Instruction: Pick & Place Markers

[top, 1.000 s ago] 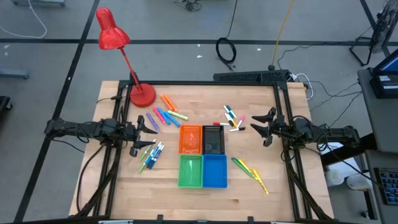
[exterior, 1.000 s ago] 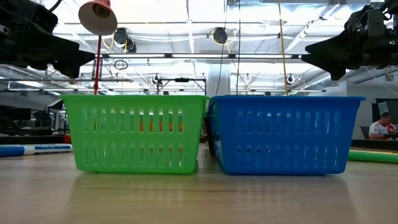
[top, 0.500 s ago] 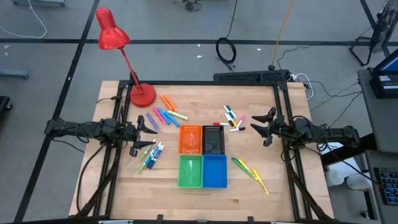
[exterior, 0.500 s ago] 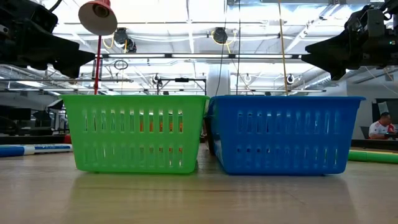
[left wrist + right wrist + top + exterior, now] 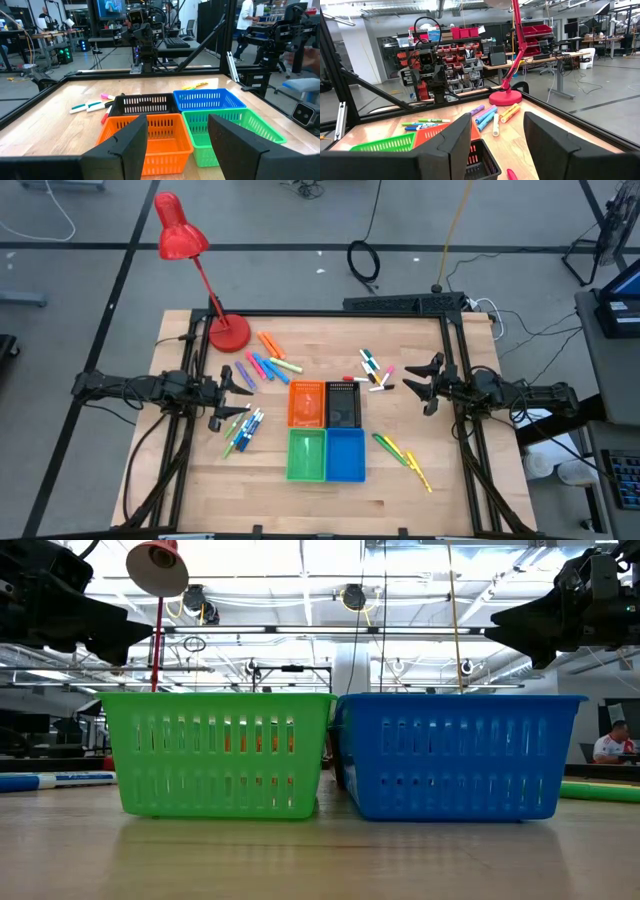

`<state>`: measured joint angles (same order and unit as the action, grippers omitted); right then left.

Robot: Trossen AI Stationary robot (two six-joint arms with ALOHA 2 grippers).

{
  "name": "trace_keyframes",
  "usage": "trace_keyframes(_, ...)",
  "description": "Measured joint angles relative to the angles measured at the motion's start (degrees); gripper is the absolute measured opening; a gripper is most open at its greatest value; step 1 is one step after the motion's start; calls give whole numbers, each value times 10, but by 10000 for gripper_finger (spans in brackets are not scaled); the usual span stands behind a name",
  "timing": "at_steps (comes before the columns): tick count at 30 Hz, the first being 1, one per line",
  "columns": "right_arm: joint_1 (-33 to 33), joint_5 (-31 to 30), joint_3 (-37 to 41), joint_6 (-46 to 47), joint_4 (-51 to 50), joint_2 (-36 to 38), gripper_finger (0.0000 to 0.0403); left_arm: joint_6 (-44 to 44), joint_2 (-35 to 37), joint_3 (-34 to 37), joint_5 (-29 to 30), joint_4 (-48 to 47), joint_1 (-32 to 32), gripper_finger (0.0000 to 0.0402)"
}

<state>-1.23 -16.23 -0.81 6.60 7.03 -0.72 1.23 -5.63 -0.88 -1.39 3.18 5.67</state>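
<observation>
- Markers (image 5: 268, 363) lie loose in clusters on tabletop (image 5: 190, 470) round the four bins (image 5: 326, 431); none inside yet.
- Likely light, stiff, smooth, prone to roll: pinch mid-barrel, across its width.
- Left gripper (image 5: 240, 380) and right gripper (image 5: 425, 382): both agape, empty, hovering at opposite tabletop sides.

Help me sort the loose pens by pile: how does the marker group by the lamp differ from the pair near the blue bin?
The markers by the lamp form a bigger cluster of orange, pink, blue, purple and yellow pens beyond the orange bin, on the left arm's side. The pair near the blue bin is just green and yellow pens, on the right arm's side beside the blue bin. Both lie flat on the table, outside any bin.
</observation>
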Motion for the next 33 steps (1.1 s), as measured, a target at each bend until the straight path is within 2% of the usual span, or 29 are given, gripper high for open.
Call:
trace_keyframes(7, 0, 0, 0, 5, 29, 0, 169, 0, 0, 0, 0, 0, 0, 212)
trace_keyframes(13, 0, 15, 0, 141, 35, 0, 169, 0, 0, 0, 0, 0, 0, 212)
trace_keyframes(18, 0, 14, 0, 163, 35, 0, 169, 0, 0, 0, 0, 0, 0, 212)
trace_keyframes(23, 0, 14, 0, 231, 35, 0, 169, 0, 0, 0, 0, 0, 0, 212)
trace_keyframes(29, 1, -2, 0, 207, 56, -1, 169, 0, 0, 0, 0, 0, 0, 212)
trace_keyframes(30, 1, 11, 0, 212, 71, -3, 169, 0, 0, 0, 0, 0, 0, 212)
trace_keyframes(33, -12, 116, -17, 213, 98, -21, 170, 0, 0, 0, 0, 0, 0, 212)
